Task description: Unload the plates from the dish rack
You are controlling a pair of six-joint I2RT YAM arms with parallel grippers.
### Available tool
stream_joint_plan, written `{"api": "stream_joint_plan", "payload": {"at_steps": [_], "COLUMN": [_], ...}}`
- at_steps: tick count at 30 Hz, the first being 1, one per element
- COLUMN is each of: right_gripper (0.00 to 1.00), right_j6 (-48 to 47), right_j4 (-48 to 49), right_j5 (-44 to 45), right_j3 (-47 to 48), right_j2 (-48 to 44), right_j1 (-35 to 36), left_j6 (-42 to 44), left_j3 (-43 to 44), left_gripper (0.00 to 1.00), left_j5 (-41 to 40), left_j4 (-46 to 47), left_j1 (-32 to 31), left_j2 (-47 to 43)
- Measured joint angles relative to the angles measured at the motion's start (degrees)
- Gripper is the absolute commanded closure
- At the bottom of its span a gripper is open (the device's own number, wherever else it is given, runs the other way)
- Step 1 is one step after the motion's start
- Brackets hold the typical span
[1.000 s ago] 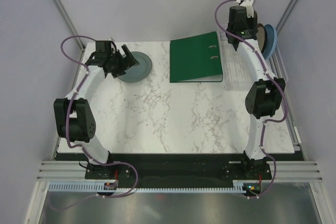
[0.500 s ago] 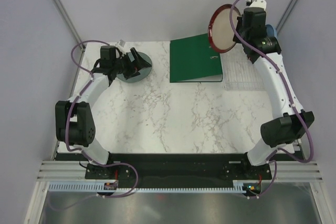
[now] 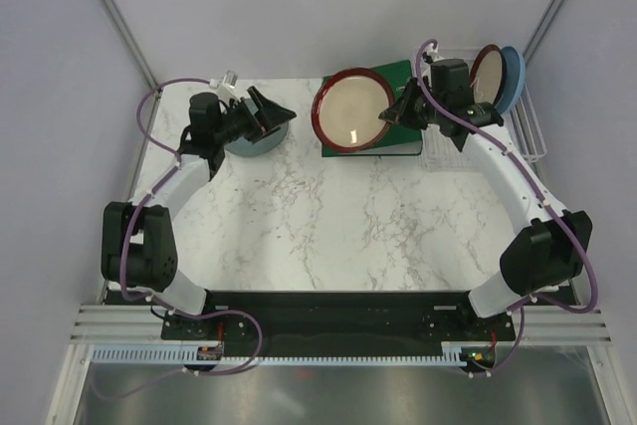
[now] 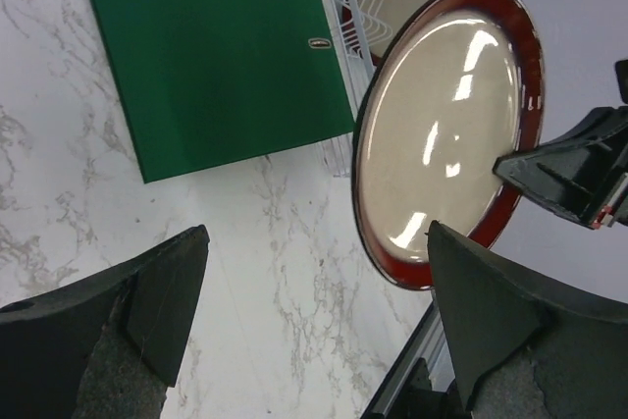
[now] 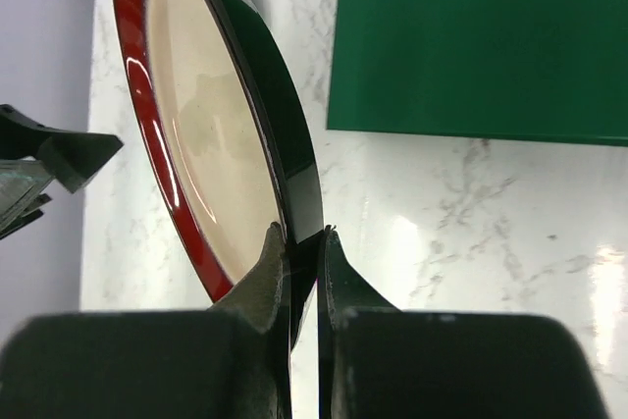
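Note:
My right gripper (image 3: 401, 112) is shut on the rim of a beige plate with a dark red rim (image 3: 353, 109) and holds it tilted in the air over the left part of the green binder; the right wrist view shows my fingers (image 5: 302, 235) pinching its edge (image 5: 211, 134). The white wire dish rack (image 3: 532, 136) at the far right holds a second beige plate (image 3: 486, 72) and a light blue plate (image 3: 514, 77) on edge. The grey-green plate (image 3: 257, 143) lies flat at the far left. My left gripper (image 3: 276, 111) is open and empty just above it, facing the held plate (image 4: 442, 134).
The flat green ring binder (image 3: 398, 136) lies on the marble table between the grey-green plate and the rack; it also shows in the left wrist view (image 4: 216, 56). Grey walls and slanted metal posts close off the back.
My right gripper has lifted the beige plate out of the rack and carried it left and down over the binder. My left gripper has turned to the right above the grey-green plate.

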Motion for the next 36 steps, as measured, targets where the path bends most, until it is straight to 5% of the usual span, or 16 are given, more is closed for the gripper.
{"api": "stream_joint_plan", "payload": {"at_steps": [7,10,14,15,16,17,20,23,25,26,30,32,36], "right_gripper": [1.0,1.0,1.0,1.0,1.0,1.0,1.0,0.88,0.46,0.36,0.24,0.29,0.22], "right_j6": [6.51,8.04,8.85,9.09,9.29,9.33,11.17,11.78,12.02,12.48,10.25,9.42,7.21], "right_j4": [7.54,9.57,11.1,11.21,11.26,11.26,12.07,13.29,13.33,13.35,12.76,12.41,12.26], "right_j5": [-4.11,-4.72,-4.37,-4.35,-4.24,-3.93,-4.81,-4.68,-4.68,-4.55,-2.97,-1.7,0.5], "right_j3": [-4.66,-4.94,-5.6,-6.01,-6.45,-6.8,-8.46,-8.72,-9.01,-9.09,-9.25,-9.25,-7.96], "right_j2": [-0.15,-0.15,-0.15,-0.15,-0.15,-0.15,-0.17,-0.44,-0.46,-0.46,-0.57,-0.57,-2.21], "right_j1": [2.91,4.57,6.05,6.05,6.03,6.01,4.94,4.79,4.76,4.79,5.92,6.03,5.95], "left_j6": [-2.78,-3.67,-5.22,-5.4,-5.75,-5.86,-9.53,-9.92,-9.68,-9.46,-5.57,-4.24,0.28], "left_j3": [-0.02,-0.02,0.31,0.57,0.81,1.01,1.57,1.86,1.95,1.97,2.21,2.16,0.9], "left_gripper": [0.06,0.16,0.51,0.64,0.92,0.98,0.98,0.98,0.98,0.98,0.98,0.98,0.98], "left_j5": [0.0,-0.02,0.42,0.85,0.79,0.76,3.19,3.13,2.95,2.93,-0.26,-1.42,-6.14], "left_j4": [5.86,7.19,8.37,8.94,9.22,9.05,10.08,9.66,8.61,7.87,2.93,0.79,-6.01], "left_j1": [-3.61,-5.14,-6.29,-6.43,-6.56,-6.71,-5.88,-5.84,-5.86,-5.86,-6.6,-6.08,-2.23], "left_j2": [1.68,3.39,4.81,4.98,5.14,5.22,5.03,4.94,4.5,4.28,3.39,3.13,3.08]}}
